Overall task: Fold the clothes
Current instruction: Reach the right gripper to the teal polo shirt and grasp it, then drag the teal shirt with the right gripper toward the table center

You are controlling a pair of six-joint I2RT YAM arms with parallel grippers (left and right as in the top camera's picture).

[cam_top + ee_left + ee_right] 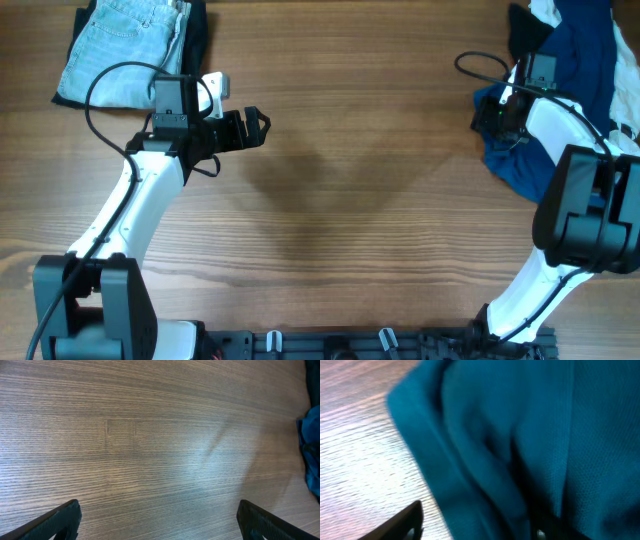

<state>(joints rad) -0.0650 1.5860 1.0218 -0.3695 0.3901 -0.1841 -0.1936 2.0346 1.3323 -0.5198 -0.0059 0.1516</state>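
1. Brown wood-grain table point(350, 210) beneath everything, filling most of the overhead view.
2. At its far right corner, a crumpled heap of blue fabric point(515, 168), unfolded and bunched in loose ridges. Blurred and close up point(530, 435) through the right wrist camera, spilling onto the wood.
3. At the top of that heap, a scrap of white cloth point(545, 10).
4. Down at the heap's left edge and touching it, the right gripper point(488, 115). Both black fingers point(402, 520) visible in its wrist view, one over bare wood just beside the cloth edge. The other finger against the folds, the two still parted.
5. Well apart, at the far left corner, a folded pair of pale blue denim jeans point(125, 50), resting on a dark garment point(197, 40) that shows along their right side.
6. Near the jeans but clear of them, the left gripper point(255, 127), over bare wood and pointing toward the table's middle. Wide-spread fingers point(55, 522) at the two lower corners of its wrist view, only wood grain between them.
7. At the right border of that same view, a sliver of the blue fabric point(311, 445).
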